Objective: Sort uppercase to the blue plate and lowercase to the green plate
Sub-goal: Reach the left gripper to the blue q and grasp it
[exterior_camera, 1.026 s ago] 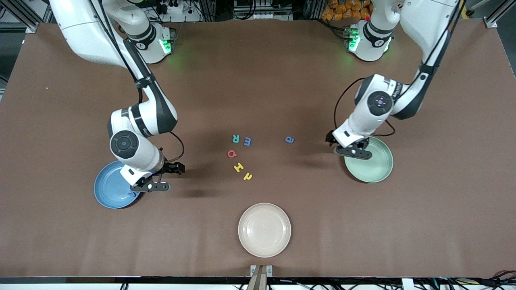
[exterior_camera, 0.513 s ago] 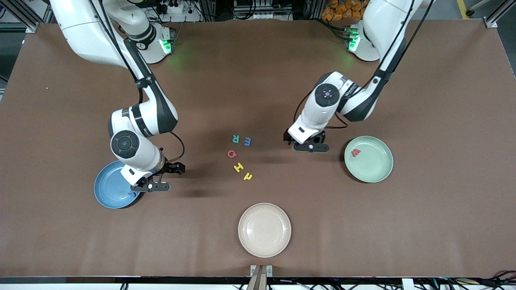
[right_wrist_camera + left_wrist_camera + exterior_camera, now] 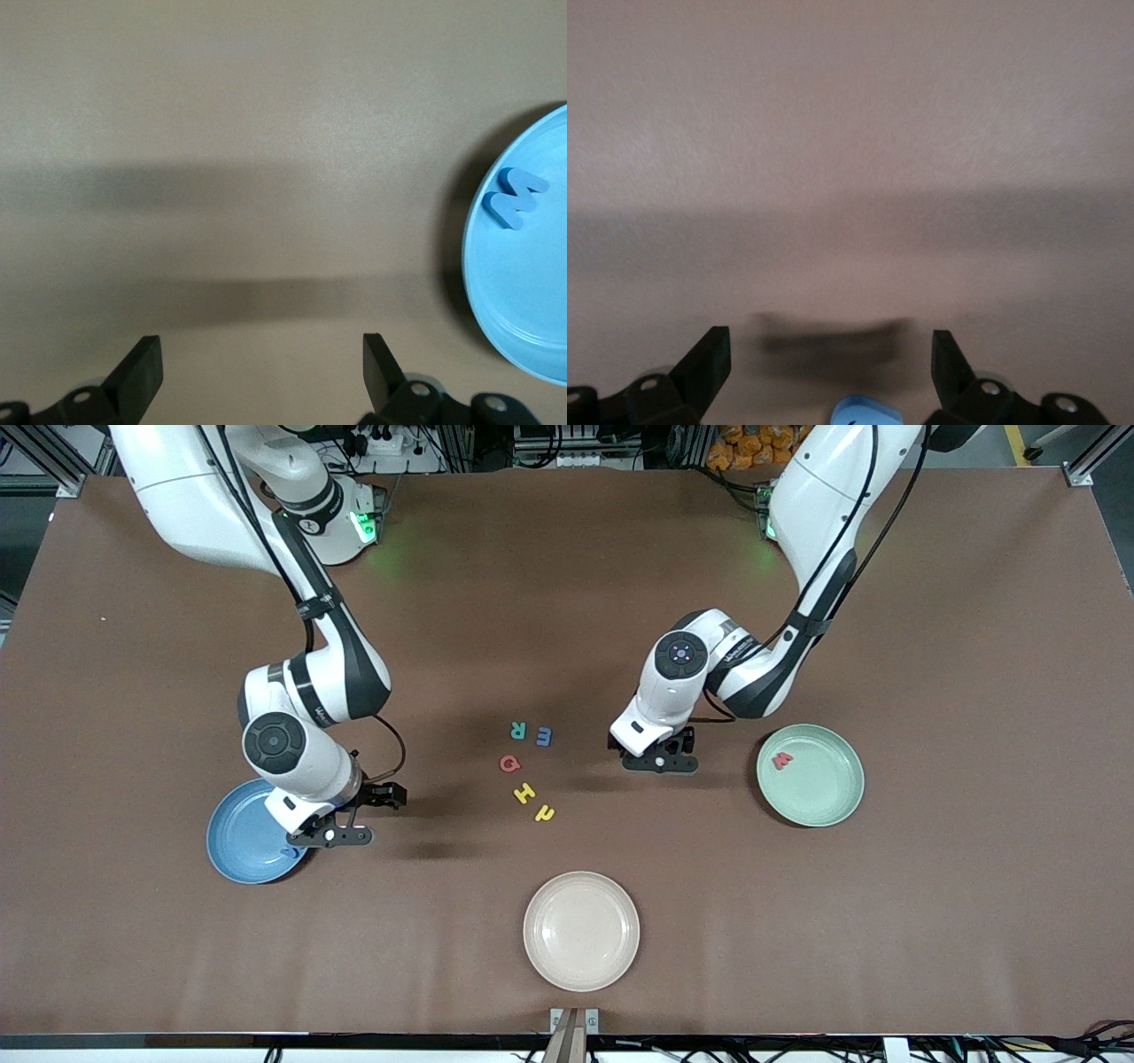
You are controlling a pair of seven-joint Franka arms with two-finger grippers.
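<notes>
We see the left gripper (image 3: 658, 764) spread empty over the blue a (image 3: 866, 413), beside the green plate (image 3: 833, 802). The right gripper (image 3: 331, 836) waits spread at the blue plate (image 3: 232, 850). We judge the letter light, thin, stiff: pinch its edges.

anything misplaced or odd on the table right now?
Nothing stands out. The red w lies in the green plate and the blue W in the blue plate, both correct; the remaining letters lie flat mid-table.
</notes>
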